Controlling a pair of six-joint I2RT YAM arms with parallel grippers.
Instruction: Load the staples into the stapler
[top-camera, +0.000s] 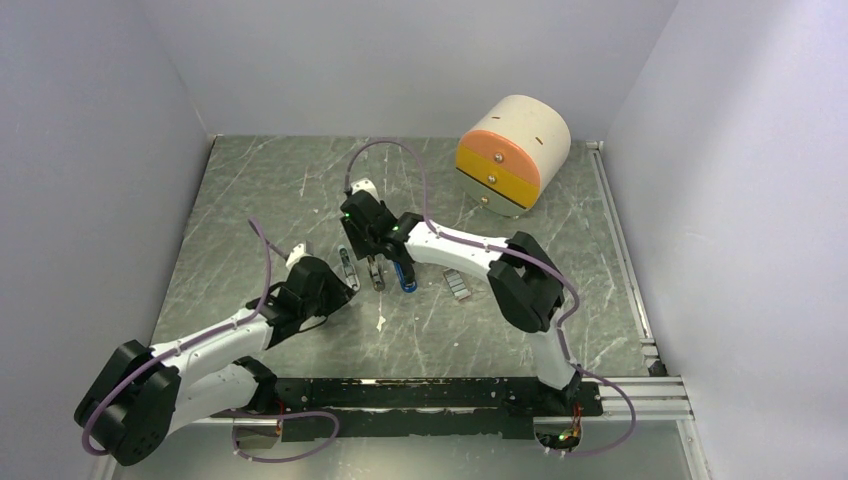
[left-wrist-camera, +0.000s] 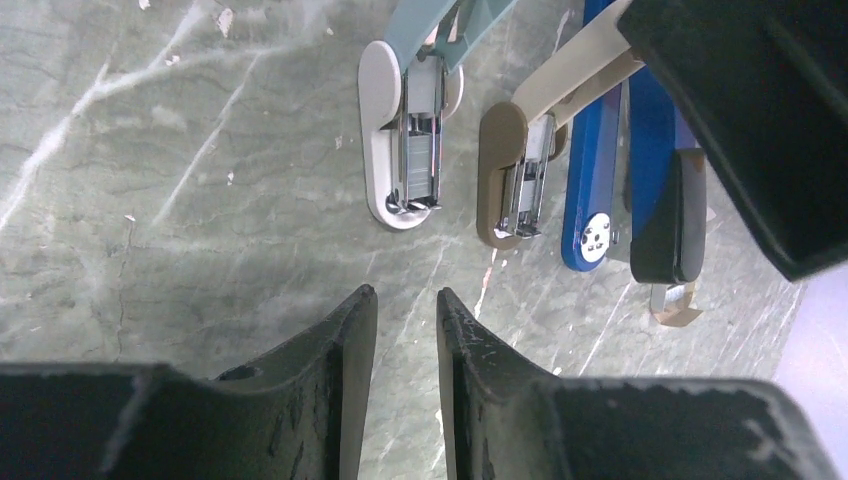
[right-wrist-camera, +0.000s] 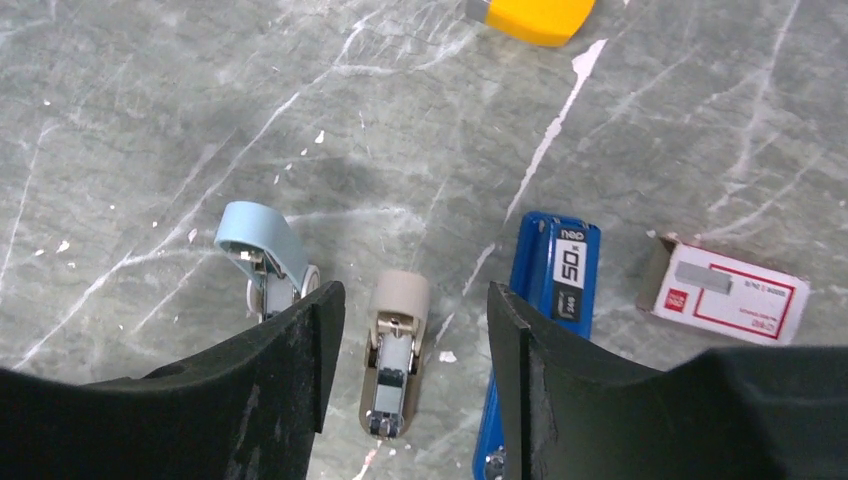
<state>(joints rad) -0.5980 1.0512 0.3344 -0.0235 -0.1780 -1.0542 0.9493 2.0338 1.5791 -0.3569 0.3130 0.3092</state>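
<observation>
Three staplers lie side by side mid-table: a light blue one (top-camera: 347, 268), a beige one (top-camera: 377, 272) and a dark blue one (top-camera: 405, 276). In the left wrist view the light blue (left-wrist-camera: 405, 150) and beige (left-wrist-camera: 520, 170) staplers are hinged open with their metal magazines showing. My right gripper (right-wrist-camera: 410, 340) is open and hangs over the beige stapler (right-wrist-camera: 395, 350), touching nothing. My left gripper (left-wrist-camera: 405, 330) is slightly open and empty, on the near side of the staplers. The red-and-white staple box (right-wrist-camera: 725, 290) lies right of the dark blue stapler (right-wrist-camera: 555, 290). A grey strip (right-wrist-camera: 705, 278) shows on its top. I cannot tell whether that is staples or print.
A cream cylinder with orange and yellow drawer fronts (top-camera: 512, 155) stands at the back right. An orange-yellow block (right-wrist-camera: 535, 15) lies beyond the staplers in the right wrist view. White walls enclose the table on three sides. A metal rail (top-camera: 625, 270) runs along the right edge.
</observation>
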